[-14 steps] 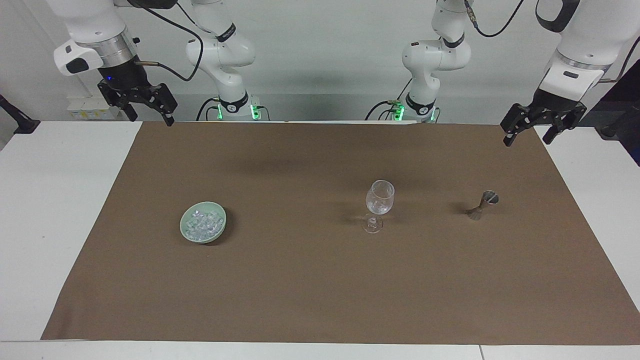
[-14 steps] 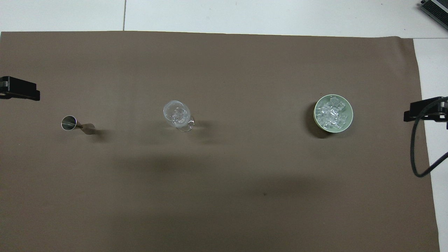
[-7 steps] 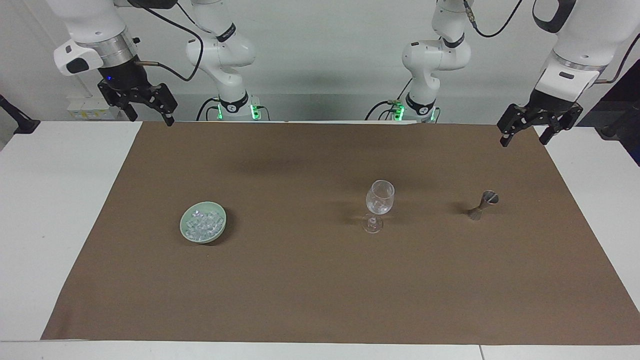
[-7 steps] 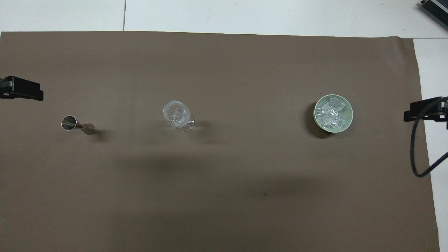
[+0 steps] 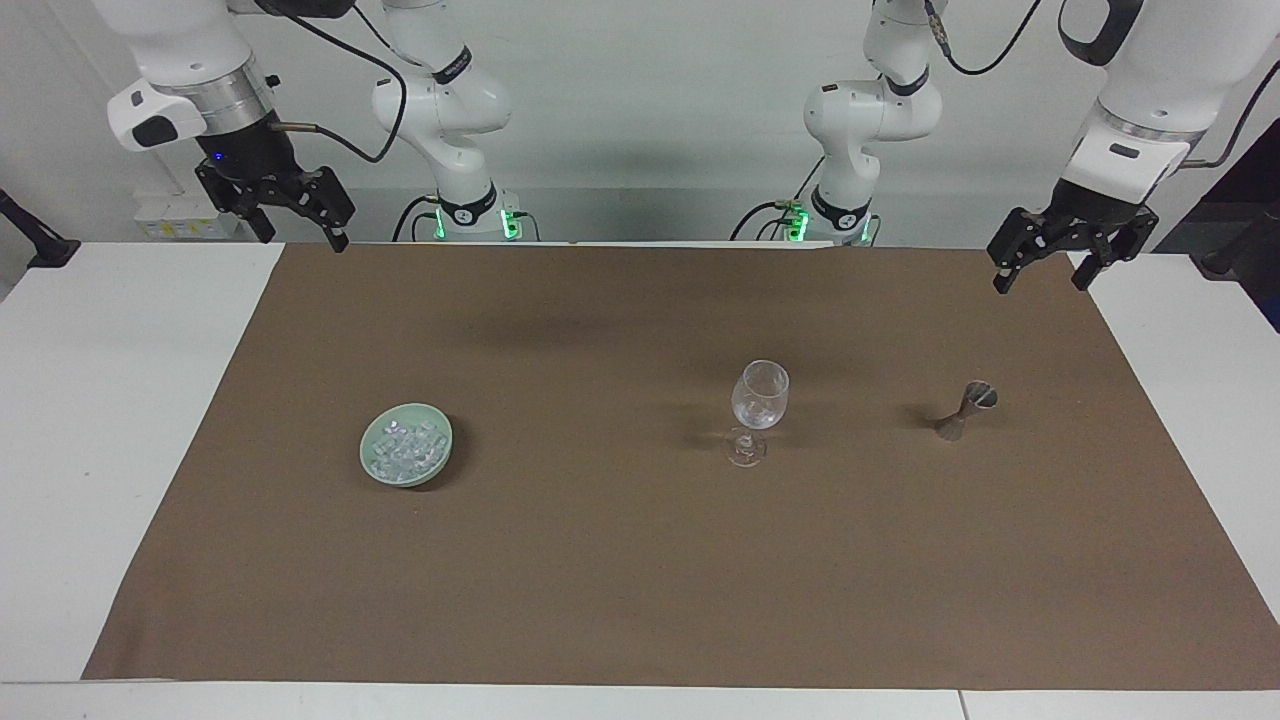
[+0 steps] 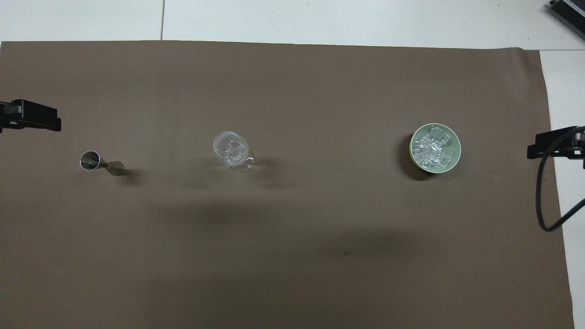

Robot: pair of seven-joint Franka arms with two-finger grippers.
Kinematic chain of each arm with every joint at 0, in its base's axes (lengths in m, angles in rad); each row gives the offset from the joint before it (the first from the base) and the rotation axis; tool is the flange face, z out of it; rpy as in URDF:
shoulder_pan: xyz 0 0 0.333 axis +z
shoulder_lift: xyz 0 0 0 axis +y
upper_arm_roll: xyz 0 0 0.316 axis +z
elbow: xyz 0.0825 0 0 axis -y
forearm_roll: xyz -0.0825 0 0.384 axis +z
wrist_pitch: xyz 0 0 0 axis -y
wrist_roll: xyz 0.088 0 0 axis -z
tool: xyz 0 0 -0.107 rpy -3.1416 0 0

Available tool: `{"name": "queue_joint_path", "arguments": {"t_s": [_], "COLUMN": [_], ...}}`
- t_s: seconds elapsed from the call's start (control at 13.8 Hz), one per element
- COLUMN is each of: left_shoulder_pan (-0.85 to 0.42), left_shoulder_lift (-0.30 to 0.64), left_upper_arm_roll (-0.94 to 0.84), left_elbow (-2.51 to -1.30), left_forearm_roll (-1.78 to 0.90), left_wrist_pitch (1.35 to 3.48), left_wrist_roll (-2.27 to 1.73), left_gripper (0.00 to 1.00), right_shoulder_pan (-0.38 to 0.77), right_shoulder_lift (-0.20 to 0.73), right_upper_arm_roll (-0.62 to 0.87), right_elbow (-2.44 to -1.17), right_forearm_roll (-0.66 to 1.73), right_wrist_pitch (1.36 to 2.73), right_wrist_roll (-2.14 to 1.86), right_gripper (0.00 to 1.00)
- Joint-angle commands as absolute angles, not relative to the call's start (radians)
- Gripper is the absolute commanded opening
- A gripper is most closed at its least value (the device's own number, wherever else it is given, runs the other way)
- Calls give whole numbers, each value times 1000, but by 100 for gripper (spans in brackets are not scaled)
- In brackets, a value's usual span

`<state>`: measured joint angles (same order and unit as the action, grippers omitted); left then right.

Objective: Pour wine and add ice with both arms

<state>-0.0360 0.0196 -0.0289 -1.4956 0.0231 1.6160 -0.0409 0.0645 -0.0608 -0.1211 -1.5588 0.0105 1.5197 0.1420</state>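
Our right pincer [image 5: 297, 222] hangs open and empty over the bench's [image 5: 60, 400] edge by the brown mat [image 5: 640, 560]. The ice [image 5: 404, 449] fills a green dish [image 5: 373, 468]; then come the wine glass [image 5: 757, 410] and a steel jigger [image 5: 966, 410]. Our left pincer [image 5: 1040, 268] hovers open and empty above the mat's corner.

In your overhead view, only a black tip of the left end effector [image 6: 32, 121] and of the right end effector [image 6: 555, 144] shows; the picture's edges cut off both. The small metal double-cone cup's [image 5: 968, 408] contents are too small to tell.
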Motion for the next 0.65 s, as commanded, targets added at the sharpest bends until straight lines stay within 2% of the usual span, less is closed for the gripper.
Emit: {"name": "queue_joint_path", "arguments": {"t_s": [0.0, 0.58], "left_shoulder_pan": [-40, -32], "left_shoulder_lift": [37, 40], "left_upper_arm_roll": [-25, -25], "left_elbow": [-1486, -1486], "left_forearm_roll": [23, 17], "left_wrist_pitch": [1623, 1611], "left_wrist_roll": [-51, -51], "left_gripper": [100, 100], "right_shoulder_pan": [75, 75], "right_shoulder_lift": [-77, -77], "right_upper_arm_roll": [-133, -133], "right_elbow": [-1577, -1577], "right_forearm_roll": [15, 17], "right_wrist_pitch": [1532, 1532], "right_wrist_roll": [121, 121], "right_gripper": [100, 100]}}
